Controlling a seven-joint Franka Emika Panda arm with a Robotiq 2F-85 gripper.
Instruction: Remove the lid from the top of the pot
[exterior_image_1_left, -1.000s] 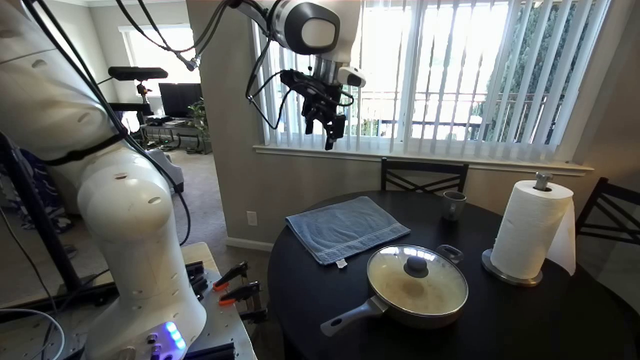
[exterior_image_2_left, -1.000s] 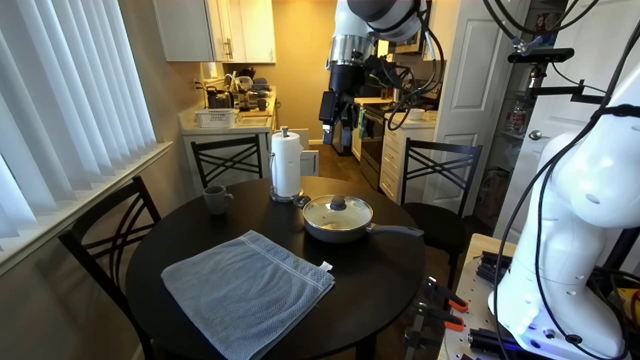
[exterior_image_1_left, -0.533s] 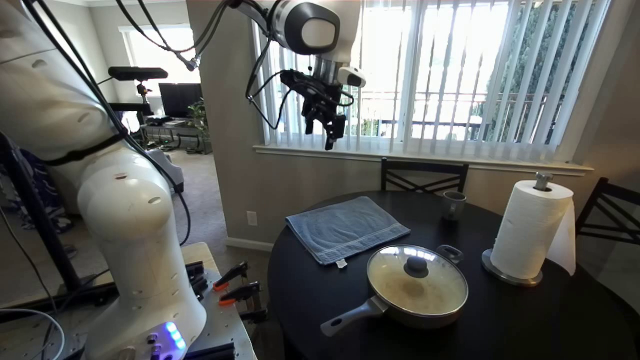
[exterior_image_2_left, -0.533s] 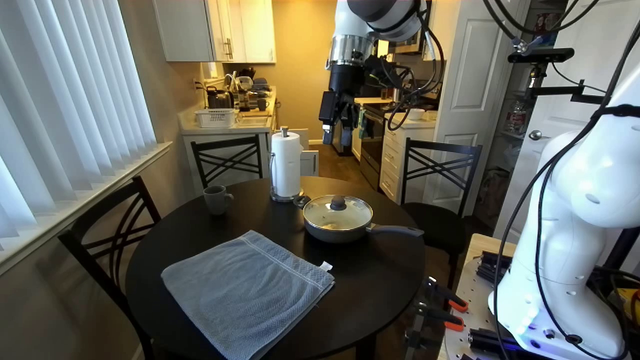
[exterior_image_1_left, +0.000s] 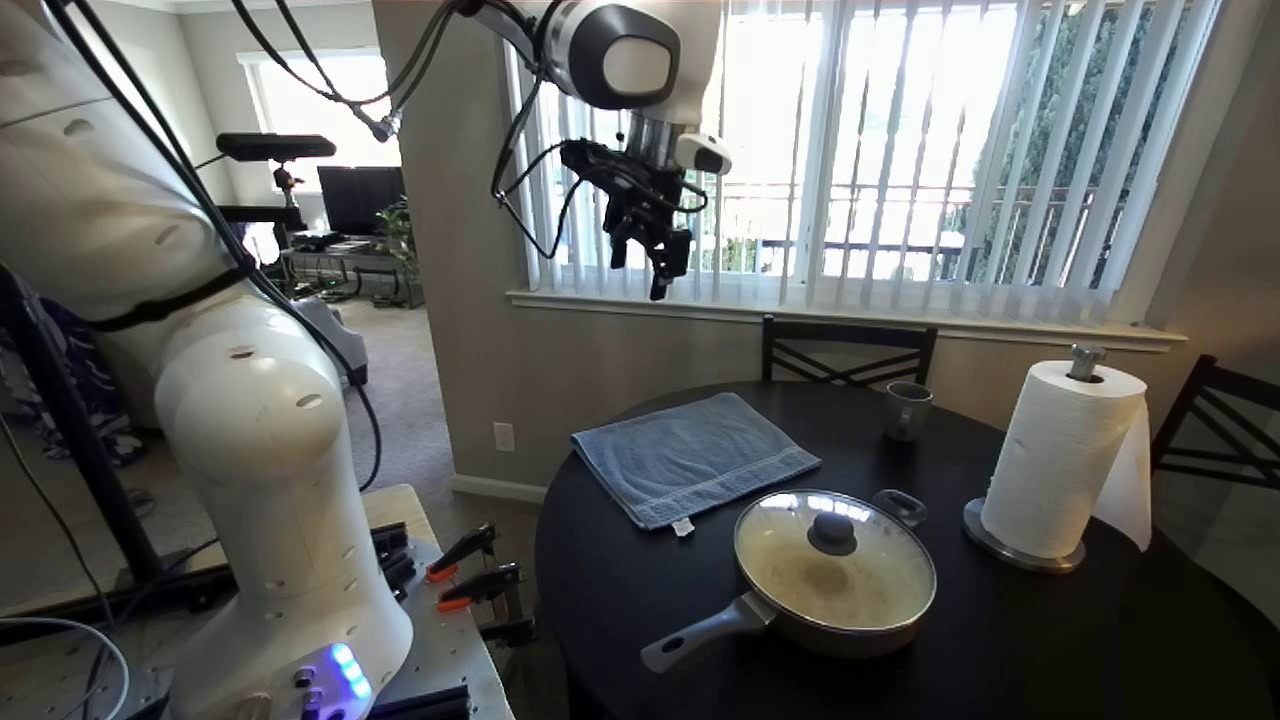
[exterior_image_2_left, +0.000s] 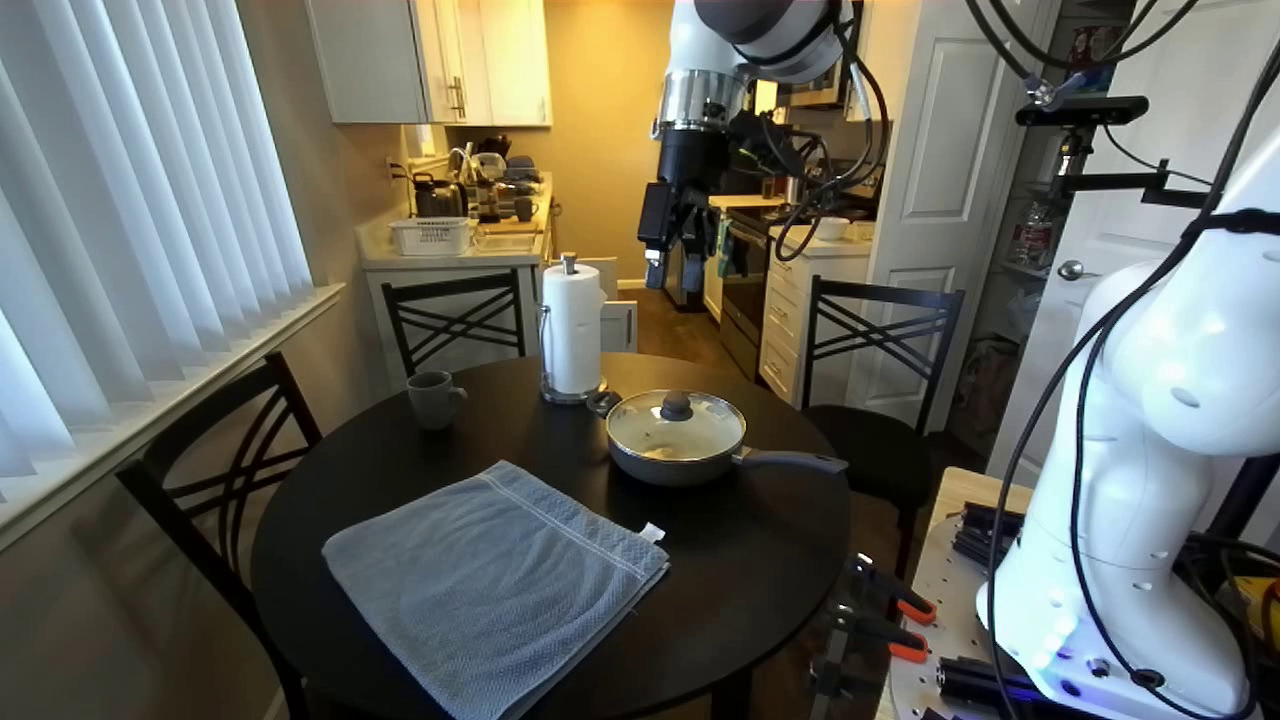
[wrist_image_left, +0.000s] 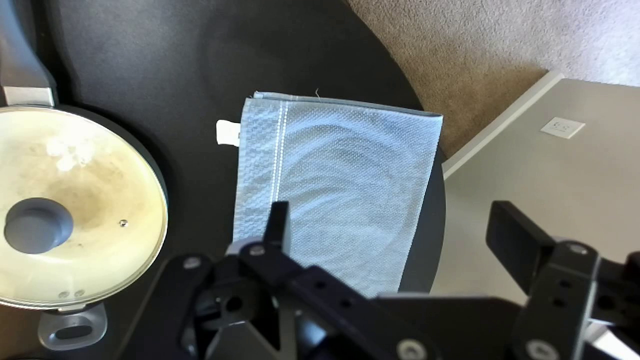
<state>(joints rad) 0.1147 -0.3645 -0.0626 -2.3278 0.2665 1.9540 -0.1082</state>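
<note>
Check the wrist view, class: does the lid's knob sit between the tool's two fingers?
No, the knob shows near the picture's left edge, well outside the open tool.

At one o'clock in an exterior view, bright daylight is admitted through a wide window (exterior_image_1_left: 900, 110) in a grey wall (exterior_image_1_left: 470, 330). In an exterior view, vertical blinds (exterior_image_2_left: 160, 190) are seen at ten o'clock, white cabinets (exterior_image_2_left: 510, 60) are hung at eleven, a far wall (exterior_image_2_left: 610, 120) is bathed in yellowish light at twelve, and a white panelled door (exterior_image_2_left: 935, 190) is placed at two. A round dark table (exterior_image_2_left: 740, 590) is partly ringed by dark chairs (exterior_image_2_left: 870, 445). In the wrist view, beige carpet (wrist_image_left: 465, 55) is shown toward two o'clock, edged by a pale baseboard (wrist_image_left: 500, 123).
</note>
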